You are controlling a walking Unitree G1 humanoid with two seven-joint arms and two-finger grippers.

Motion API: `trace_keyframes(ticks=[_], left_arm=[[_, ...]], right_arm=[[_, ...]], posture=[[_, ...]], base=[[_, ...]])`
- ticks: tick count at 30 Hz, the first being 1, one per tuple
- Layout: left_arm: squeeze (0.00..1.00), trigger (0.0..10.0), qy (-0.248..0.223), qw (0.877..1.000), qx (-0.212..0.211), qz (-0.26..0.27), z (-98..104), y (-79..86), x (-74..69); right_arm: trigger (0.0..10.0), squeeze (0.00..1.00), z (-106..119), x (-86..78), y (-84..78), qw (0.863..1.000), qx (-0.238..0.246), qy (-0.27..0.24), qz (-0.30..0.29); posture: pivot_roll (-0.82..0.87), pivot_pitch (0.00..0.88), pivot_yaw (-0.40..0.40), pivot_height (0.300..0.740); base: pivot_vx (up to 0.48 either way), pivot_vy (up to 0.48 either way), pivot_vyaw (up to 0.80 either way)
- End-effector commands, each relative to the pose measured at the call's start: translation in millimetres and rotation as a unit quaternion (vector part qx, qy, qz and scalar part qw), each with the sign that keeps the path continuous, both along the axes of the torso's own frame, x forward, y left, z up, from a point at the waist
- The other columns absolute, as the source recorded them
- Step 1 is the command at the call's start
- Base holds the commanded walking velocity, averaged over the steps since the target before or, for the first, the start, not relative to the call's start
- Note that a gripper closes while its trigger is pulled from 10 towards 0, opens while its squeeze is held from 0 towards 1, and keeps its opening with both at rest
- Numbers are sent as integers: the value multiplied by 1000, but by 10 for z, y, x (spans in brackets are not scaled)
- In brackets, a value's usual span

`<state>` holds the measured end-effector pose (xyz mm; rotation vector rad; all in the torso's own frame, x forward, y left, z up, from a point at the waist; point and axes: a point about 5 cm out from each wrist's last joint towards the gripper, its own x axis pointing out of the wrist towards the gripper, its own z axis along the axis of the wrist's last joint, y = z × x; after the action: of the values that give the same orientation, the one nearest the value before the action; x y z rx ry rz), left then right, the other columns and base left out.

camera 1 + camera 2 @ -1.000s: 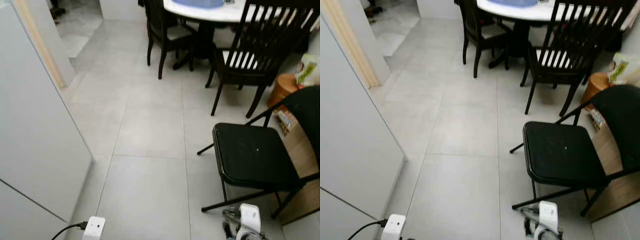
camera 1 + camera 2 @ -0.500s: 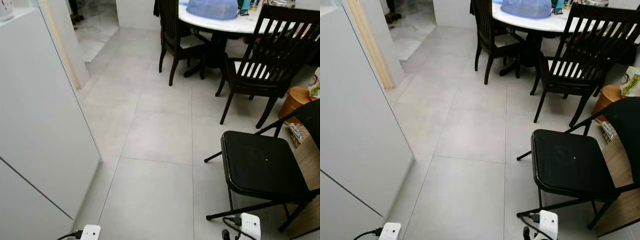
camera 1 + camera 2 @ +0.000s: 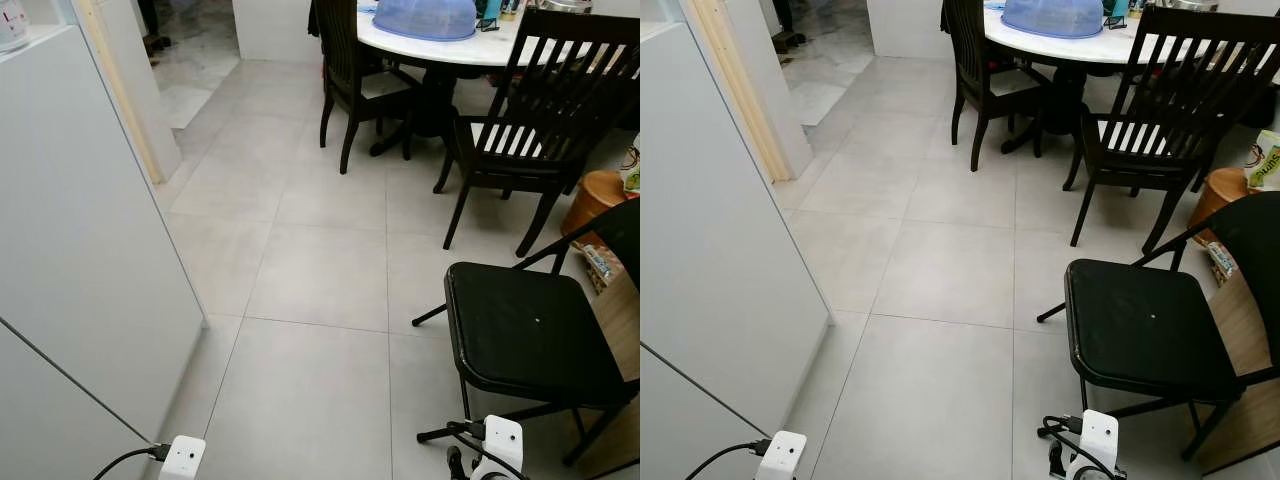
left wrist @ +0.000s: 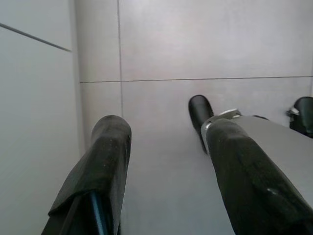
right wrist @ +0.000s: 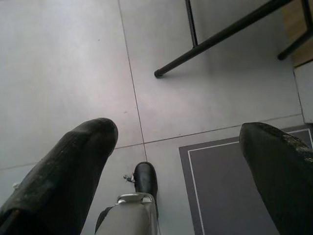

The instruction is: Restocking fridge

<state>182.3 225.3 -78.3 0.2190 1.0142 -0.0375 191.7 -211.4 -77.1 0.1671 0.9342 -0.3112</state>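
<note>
Grey-tiled kitchen-dining floor [image 3: 320, 280] — both arms hang idle above it.

A white cabinet [image 3: 70, 260] stands at the left with its doors closed; a black folding chair [image 3: 525, 335] sits to the right, and dark wooden chairs [image 3: 525, 130] ring a white round table [image 3: 450, 45] bearing a blue mesh food cover [image 3: 425, 17]. The left gripper [image 4: 168, 147] and right gripper [image 5: 178, 147] both point at the tiles — fingers apart, holding nothing.

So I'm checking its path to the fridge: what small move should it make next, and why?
Probably a turn toward its left, to face the white cabinet, whose flat panel stands at that side. Both arms hang idle with nothing held: left gripper and right gripper open over the floor tiles. The black folding chair crowds the right, so turning left looks safer.
</note>
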Motion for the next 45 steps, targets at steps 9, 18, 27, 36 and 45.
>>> trace_keyframes(ticks=[9, 18, 27, 36, 45], left_arm=[[0, 10000, 8, 1000, -16, 13, -20, -25, -27], [0, 10000, 6, 1000, -17, 17, -15, -11, -24], [0, 10000, 6, 1000, -17, 19, -15, -4, -25], [0, 10000, 9, 1000, -18, 19, -20, -10, -34], [0, 10000, 9, 1000, -19, 21, -25, -19, -40]], right_arm=[[10000, 0, 0, -2, -15, 1000, 7, 5, 9], [10000, 0, -6, 0, 14, 1000, 19, 6, 11], [10000, 0, -8, 0, 22, 1000, 24, 7, 14], [10000, 0, -11, -6, 21, 999, 28, 10, 23], [10000, 0, -13, -12, 16, 999, 29, 11, 28]], posture=[[30, 0, -55, 740], [31, 0, -47, 740], [34, 0, -48, 740], [30, 0, -53, 740], [30, 0, -57, 740]], base=[[0, 0, 228], [0, 0, 800], [0, 0, 800], [0, 0, 800], [0, 0, 800]])
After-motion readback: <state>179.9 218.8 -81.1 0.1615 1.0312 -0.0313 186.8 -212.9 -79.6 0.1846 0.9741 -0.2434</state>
